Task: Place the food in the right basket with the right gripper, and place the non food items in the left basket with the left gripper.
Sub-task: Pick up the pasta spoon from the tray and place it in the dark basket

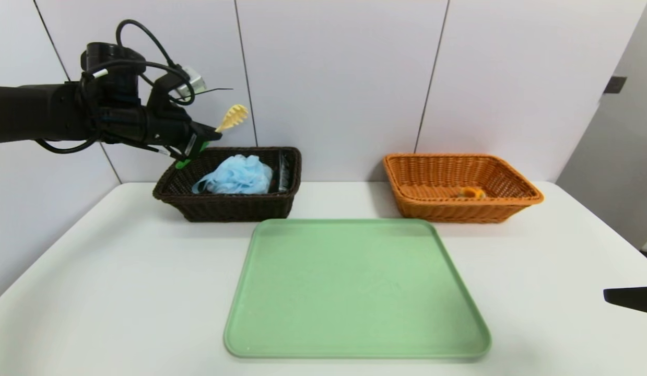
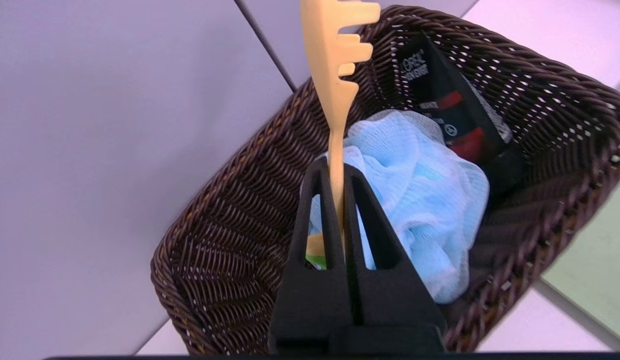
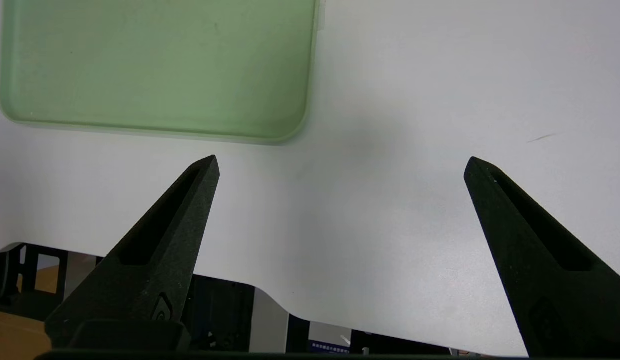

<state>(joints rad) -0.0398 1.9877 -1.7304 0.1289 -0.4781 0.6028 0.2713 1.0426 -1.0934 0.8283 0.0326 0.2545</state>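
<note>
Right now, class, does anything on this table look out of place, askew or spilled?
Nothing stands out. The left gripper holds a yellow pasta server over the dark basket, the orange basket sits upright, and the green tray lies flat.

Right end effector [image 3: 340, 165]: two dark pointed fingers [image 3: 154, 250] spread wide apart, nothing between them. White worktop [image 3: 415, 125]: beneath and ahead of the tips. Green tray [image 3: 154, 65]: beyond one finger, corner rounded, flat on the worktop.
</note>
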